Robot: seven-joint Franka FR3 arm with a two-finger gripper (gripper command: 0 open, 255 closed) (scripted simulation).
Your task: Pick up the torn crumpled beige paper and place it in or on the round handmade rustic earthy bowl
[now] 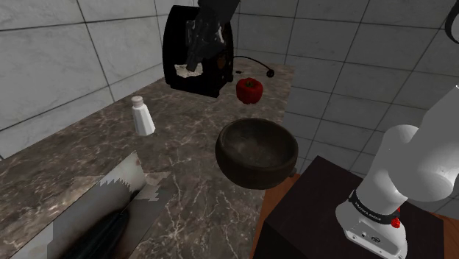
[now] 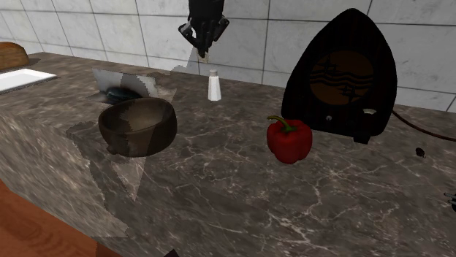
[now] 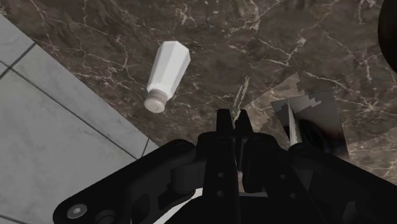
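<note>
While jaws clamp pale paper, dark marbled counter meets grey tiled wall.

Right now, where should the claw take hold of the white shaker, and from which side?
Probably at the middle of the shaker, from above. It stands upright and alone on the counter, slim with flat facets, so two opposite faces below the cap suit a pinch.

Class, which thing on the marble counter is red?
The bell pepper, beside the black arched device; the shaker is white, the bowl dark brown.
</note>
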